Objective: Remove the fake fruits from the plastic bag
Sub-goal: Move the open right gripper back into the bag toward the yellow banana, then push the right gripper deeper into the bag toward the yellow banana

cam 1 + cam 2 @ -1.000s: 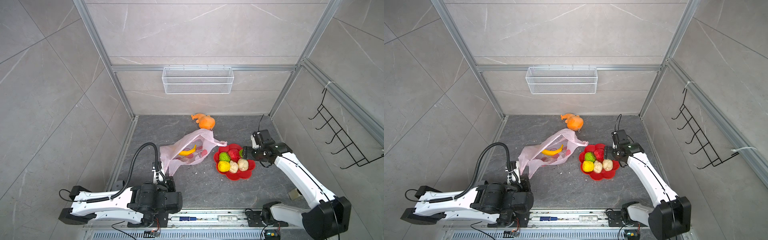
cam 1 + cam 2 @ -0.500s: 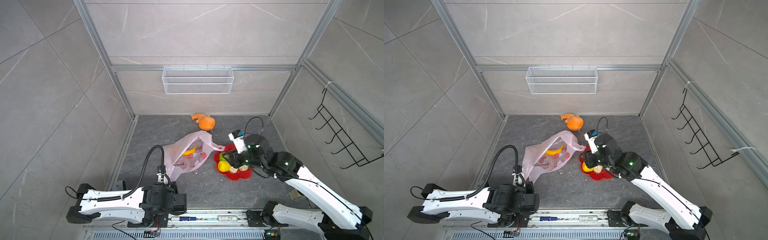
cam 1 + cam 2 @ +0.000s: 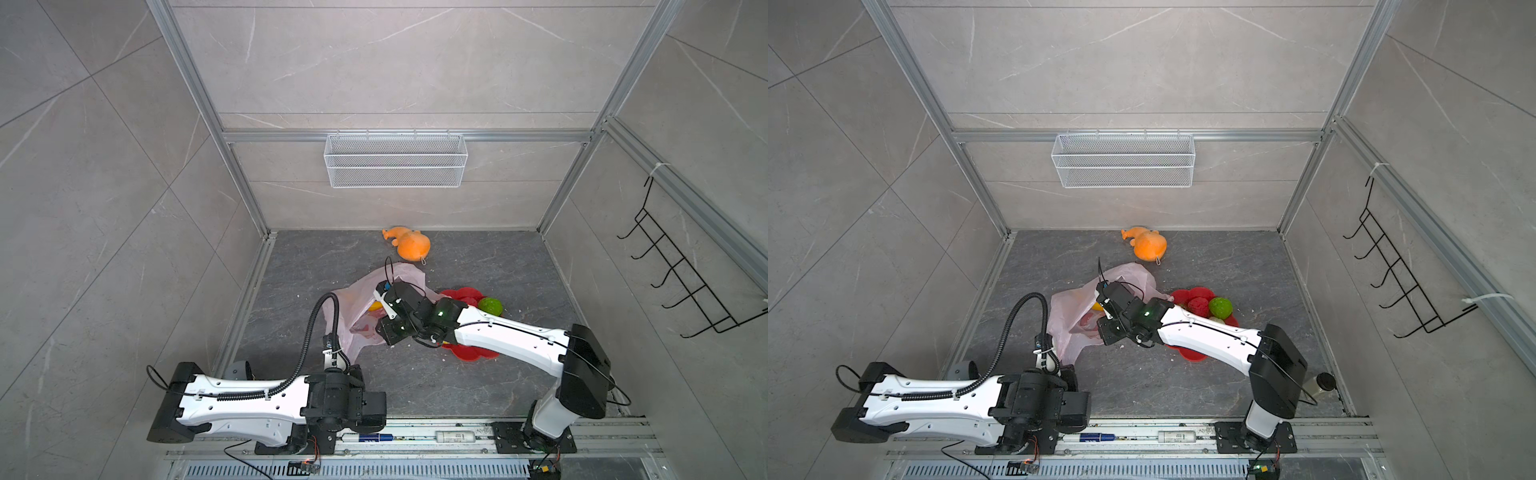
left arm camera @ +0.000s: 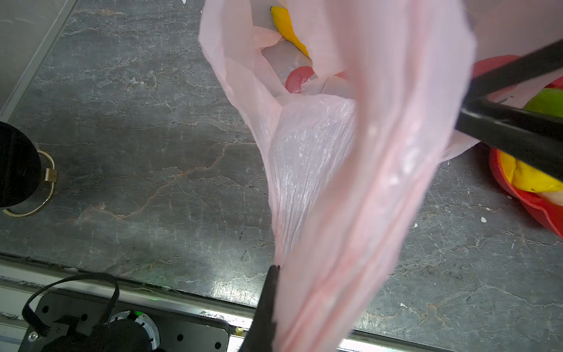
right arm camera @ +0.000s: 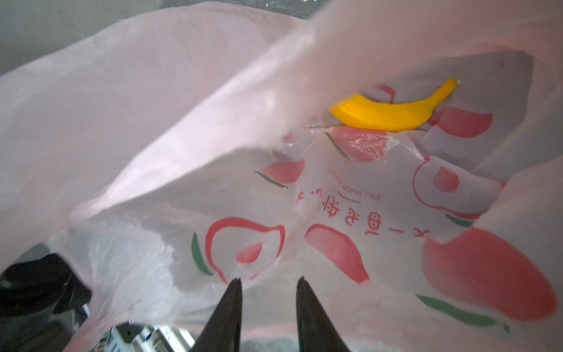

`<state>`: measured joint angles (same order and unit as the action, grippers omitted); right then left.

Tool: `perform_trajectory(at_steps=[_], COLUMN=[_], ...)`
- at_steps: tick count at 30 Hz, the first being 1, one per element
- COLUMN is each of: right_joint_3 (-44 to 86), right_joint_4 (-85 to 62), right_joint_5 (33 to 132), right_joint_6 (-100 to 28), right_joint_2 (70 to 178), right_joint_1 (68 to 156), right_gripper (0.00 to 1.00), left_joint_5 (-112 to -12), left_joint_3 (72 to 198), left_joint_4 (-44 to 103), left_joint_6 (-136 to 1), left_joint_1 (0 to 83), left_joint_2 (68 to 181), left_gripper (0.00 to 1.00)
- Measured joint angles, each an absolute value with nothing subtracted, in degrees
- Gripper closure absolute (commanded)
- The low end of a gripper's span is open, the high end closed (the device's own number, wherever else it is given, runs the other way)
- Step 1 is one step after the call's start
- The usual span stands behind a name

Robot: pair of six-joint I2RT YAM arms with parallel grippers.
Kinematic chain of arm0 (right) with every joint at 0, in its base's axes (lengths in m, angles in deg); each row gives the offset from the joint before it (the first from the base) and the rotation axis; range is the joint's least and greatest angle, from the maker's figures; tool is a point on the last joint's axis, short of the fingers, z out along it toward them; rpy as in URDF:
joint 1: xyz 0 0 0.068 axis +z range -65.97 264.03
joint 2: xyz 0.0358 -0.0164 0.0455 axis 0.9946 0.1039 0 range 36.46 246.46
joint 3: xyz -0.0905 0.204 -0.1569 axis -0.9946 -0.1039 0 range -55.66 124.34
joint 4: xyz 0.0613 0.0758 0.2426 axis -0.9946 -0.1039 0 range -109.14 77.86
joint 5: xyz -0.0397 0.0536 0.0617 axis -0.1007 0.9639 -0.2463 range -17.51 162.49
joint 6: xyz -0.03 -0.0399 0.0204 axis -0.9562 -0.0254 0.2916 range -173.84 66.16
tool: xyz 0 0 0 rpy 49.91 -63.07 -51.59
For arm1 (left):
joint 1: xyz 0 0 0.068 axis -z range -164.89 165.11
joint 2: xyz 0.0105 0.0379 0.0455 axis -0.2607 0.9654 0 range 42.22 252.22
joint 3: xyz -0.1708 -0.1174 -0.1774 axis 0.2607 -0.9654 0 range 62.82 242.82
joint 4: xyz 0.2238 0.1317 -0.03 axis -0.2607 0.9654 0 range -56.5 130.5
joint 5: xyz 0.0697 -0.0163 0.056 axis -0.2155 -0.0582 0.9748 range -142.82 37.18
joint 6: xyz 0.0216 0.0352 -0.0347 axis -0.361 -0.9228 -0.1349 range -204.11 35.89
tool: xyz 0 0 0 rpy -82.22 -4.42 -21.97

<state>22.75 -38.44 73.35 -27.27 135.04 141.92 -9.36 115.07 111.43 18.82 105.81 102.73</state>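
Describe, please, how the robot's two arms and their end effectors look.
Both arms have white shells with black joints. The left arm carries a black ribbed hose; the right arm shows a green light. The right end effector has black pointed fingers.

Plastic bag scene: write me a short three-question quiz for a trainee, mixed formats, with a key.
1. True or false: the banana lies inside the plastic bag.
2. What is the left hand clamped on? A) the plastic bag B) the banana C) nothing
3. Fill in: the right hand points into the bag's opening, its jaws ___ and empty.
Key: 1 true; 2 A; 3 open.
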Motion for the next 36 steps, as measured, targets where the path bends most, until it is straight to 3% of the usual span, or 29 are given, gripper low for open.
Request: perform_trajectory(at_steps=[9,24,36], right_joint_3=[24.50,19.19,27.27], right_joint_4=[-35.43,-34.55,-36.08], right_joint_5=[72.32,77.31,78.38], right_joint_6=[-23.49,-23.45,-31.71], right_joint_2=[145.89,148.49,147.94], right_joint_1=[140.50,134.42,134.38], right_gripper=[0.68,0.67,0.64], left_joint_5=[-8.42,-4.31,-2.96], left_joint_3=[115.18,115.77,116.17], left_joint_4=[113.44,120.64,120.59], left_joint_6=[22.65,29.55,29.20], left_joint_1=[107.49,107.49,107.49], left_joint_2=[97.07,92.04,93.77], left_gripper=[1.00,1.00,1.00])
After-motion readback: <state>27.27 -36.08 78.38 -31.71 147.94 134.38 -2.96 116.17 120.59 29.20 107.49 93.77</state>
